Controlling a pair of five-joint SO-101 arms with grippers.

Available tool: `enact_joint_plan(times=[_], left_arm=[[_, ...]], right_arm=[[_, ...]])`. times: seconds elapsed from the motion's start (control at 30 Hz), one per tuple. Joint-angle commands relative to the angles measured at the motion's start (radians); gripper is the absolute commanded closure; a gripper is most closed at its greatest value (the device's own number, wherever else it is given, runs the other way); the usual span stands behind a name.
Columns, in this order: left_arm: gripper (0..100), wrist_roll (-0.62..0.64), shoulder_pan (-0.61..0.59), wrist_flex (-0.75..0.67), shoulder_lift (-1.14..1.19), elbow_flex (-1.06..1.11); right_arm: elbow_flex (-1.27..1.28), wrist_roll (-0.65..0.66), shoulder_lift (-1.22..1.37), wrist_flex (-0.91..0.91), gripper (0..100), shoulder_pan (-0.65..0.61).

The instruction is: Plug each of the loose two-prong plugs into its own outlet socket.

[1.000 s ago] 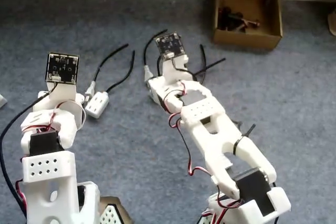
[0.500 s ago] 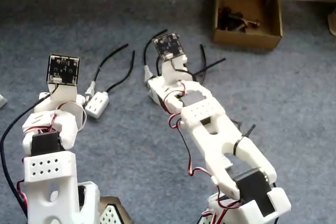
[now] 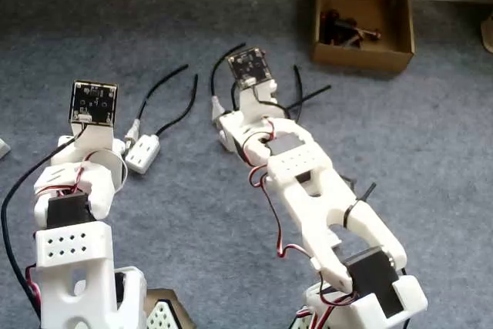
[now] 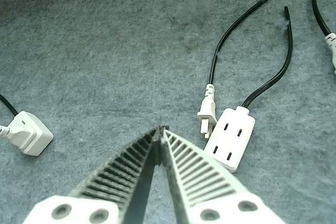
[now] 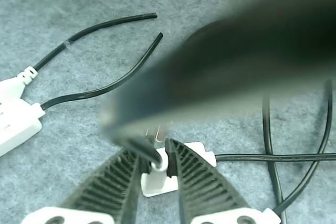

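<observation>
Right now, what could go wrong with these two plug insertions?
A dark cable crosses the right wrist view, hiding much around the two-prong plug in the right pincer, so its prongs may miss the slots. The outlet block lies loose on the carpet and could slide when pushed.

Tabletop layout.
Plug (image 3: 132, 129) just beside socket block (image 3: 142, 152) (cords trailing behind); second plug (image 3: 218, 105) rightward; box (image 3: 358, 59) far right.

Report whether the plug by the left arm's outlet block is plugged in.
Out: the plug lies beside the outlet block, prongs bare, sockets empty.
</observation>
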Motion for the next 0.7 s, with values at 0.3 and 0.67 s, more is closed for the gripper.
enact_joint_plan(times=[0.3,0.67], left_arm=[[100,0.012,-0.007,-0.020,-0.013,-0.012],[100,0.012,-0.007,-0.020,-0.015,-0.012]], right_arm=[[-0.016,0.006,-0.059,-0.025,99.2,0.013],[-0.016,-0.035,-0.033,0.005,99.2,0.012]])
